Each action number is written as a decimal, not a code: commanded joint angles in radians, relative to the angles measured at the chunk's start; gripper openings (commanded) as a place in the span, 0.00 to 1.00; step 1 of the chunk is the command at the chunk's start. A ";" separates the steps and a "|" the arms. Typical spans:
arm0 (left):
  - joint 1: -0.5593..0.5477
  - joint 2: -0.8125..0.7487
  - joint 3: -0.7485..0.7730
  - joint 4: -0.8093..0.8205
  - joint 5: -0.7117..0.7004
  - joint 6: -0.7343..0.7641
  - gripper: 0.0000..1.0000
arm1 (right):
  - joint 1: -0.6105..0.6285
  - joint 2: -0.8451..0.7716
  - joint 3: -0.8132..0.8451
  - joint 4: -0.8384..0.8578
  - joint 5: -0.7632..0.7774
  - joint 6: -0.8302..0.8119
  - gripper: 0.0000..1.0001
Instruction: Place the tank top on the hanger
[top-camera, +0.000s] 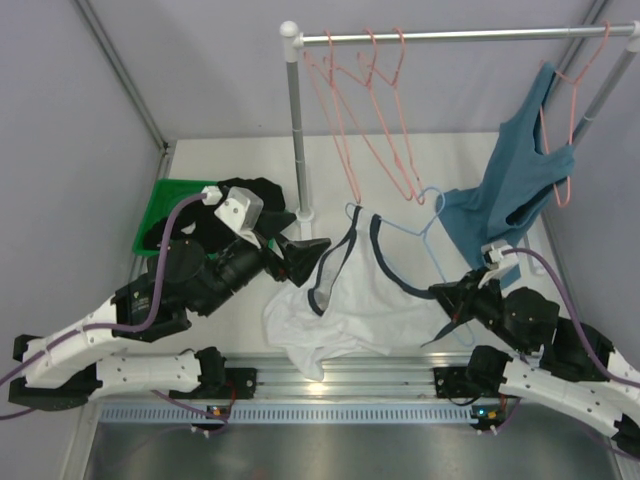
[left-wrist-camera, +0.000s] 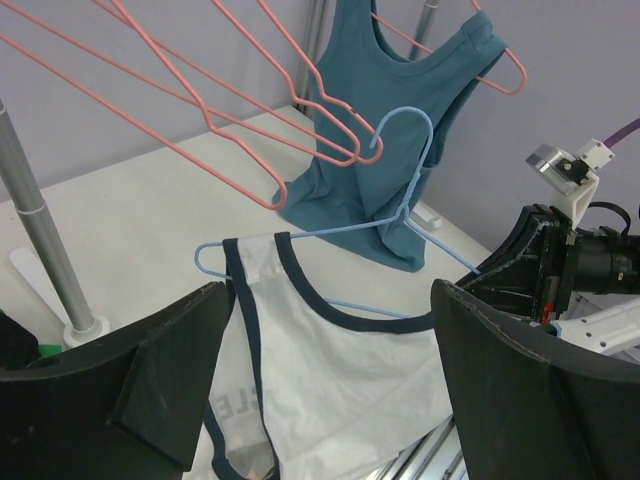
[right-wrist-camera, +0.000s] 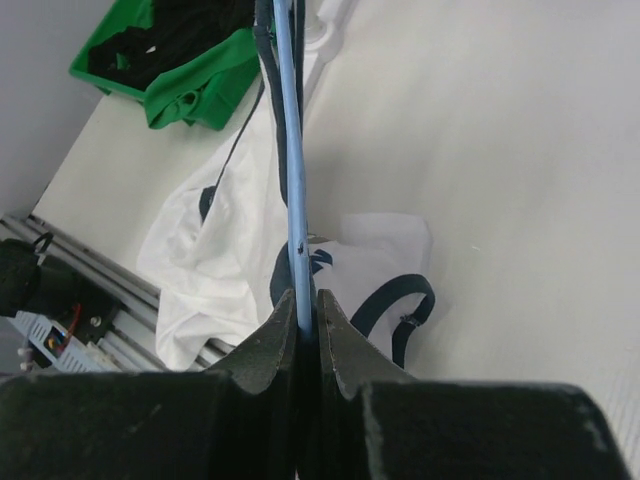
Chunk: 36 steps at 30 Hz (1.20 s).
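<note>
The white tank top (top-camera: 345, 305) with navy trim hangs down to the table, one strap looped over the left end of the light-blue hanger (top-camera: 425, 232). My right gripper (top-camera: 448, 296) is shut on the hanger's right arm and holds it tilted above the table. In the right wrist view the blue wire (right-wrist-camera: 293, 160) runs straight out of the closed jaws (right-wrist-camera: 306, 295), over the tank top (right-wrist-camera: 200, 260). My left gripper (top-camera: 310, 258) is open beside the top's left armhole. In the left wrist view its fingers (left-wrist-camera: 330, 290) stand wide apart, with the tank top (left-wrist-camera: 340, 380) and hanger (left-wrist-camera: 405, 212) beyond them.
A clothes rail on a grey pole (top-camera: 296, 120) stands at the back with several pink hangers (top-camera: 370, 100). A teal tank top (top-camera: 510, 180) hangs on one at the right. A green bin (top-camera: 160, 205) with black garments sits at the left. A metal rail (top-camera: 330, 375) runs along the near edge.
</note>
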 joint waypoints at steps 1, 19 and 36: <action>-0.003 -0.011 0.022 0.063 0.011 0.024 0.88 | -0.007 -0.024 0.028 -0.018 0.106 0.065 0.00; -0.003 -0.036 -0.012 0.077 0.016 0.033 0.88 | -0.007 0.065 0.250 -0.108 0.330 0.042 0.00; -0.003 -0.015 0.010 0.064 0.031 0.042 0.88 | -0.006 0.121 0.352 -0.309 0.427 0.151 0.00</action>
